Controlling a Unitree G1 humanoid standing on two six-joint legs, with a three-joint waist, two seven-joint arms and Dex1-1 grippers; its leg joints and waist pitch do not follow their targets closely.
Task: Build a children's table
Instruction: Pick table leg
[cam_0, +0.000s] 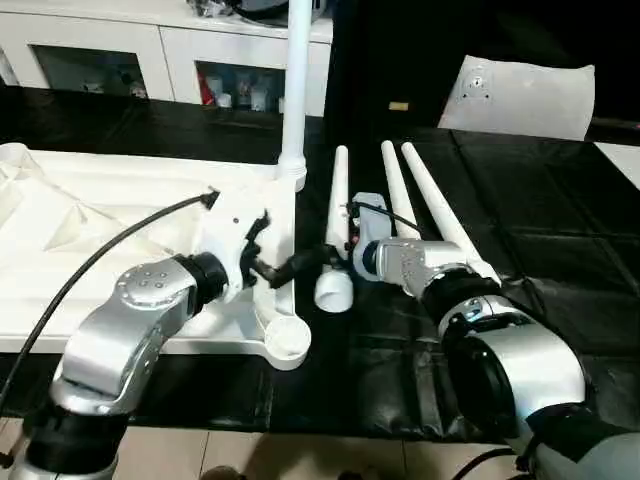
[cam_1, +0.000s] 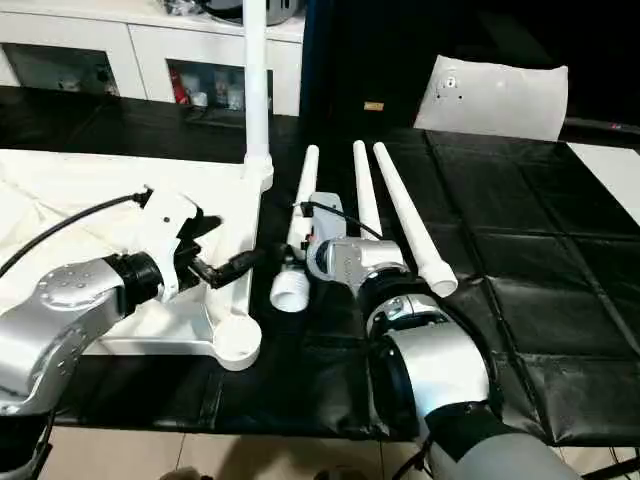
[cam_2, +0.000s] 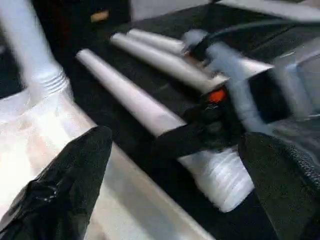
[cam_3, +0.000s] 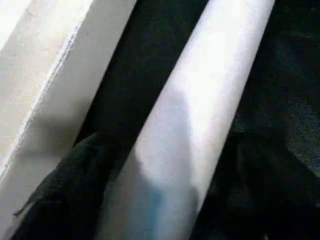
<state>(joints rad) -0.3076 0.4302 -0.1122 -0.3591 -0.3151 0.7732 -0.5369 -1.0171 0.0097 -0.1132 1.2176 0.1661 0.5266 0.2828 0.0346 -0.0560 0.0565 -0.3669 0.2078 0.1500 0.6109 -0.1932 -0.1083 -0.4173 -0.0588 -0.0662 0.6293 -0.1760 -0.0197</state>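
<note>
- Black padded tabletop (cam_0: 520, 200) carries everything; white cabinet (cam_0: 120, 50) with dark openings stands behind it, and a white cushion-like bag (cam_0: 520, 95) sits at the far right.
- Table top (cam_0: 90, 250), white plastic, lies upside down on the left half of the tabletop, ribbed underside up. Near-right corner socket (cam_0: 288, 342) is open and bare.
- One leg, the upright leg (cam_0: 296, 90), stands vertical in the far-right corner socket of the table top.
- Three loose legs lie on the black surface just right of the table top, narrow ends pointing away. The nearest leg (cam_0: 337, 235) lies just beside the table top's edge; the other two (cam_0: 425, 195) lie further right, side by side.
- Right pincer (cam_3: 165, 165) is spread wide and straddles the nearest leg close to its thick ribbed end, one black finger (cam_3: 75, 190) on each side. Cannot tell whether the fingers touch the leg.
- Left pincer (cam_2: 175, 165) is wide open, holding nothing, over the table top's right edge, close to the right pincer.
</note>
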